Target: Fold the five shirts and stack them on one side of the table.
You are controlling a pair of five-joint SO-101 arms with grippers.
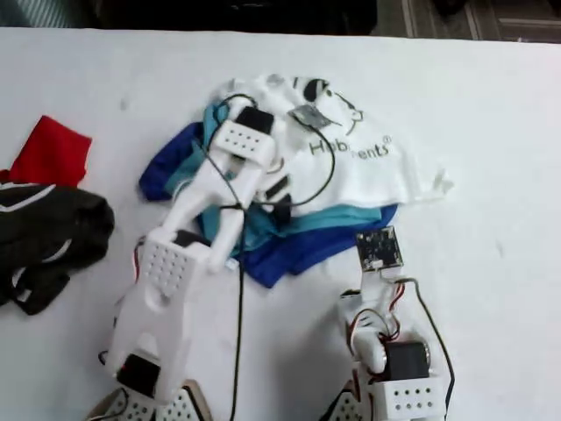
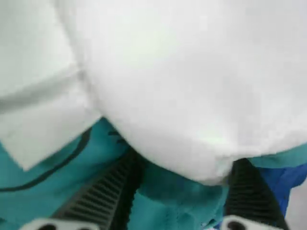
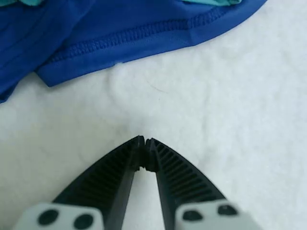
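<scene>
One white shirt (image 2: 182, 72), edge within left gripper (image 2: 186, 163)

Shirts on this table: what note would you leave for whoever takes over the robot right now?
Left gripper: open, jaws astride a bulge of the white shirt.
Right gripper: shut, empty, over bare table near the blue shirt.
White shirt, teal shirt and blue shirt lie heaped mid-table; black shirt and red shirt lie off to one side.
Done: nothing stacked.
Left: fold all five, stack them.
</scene>
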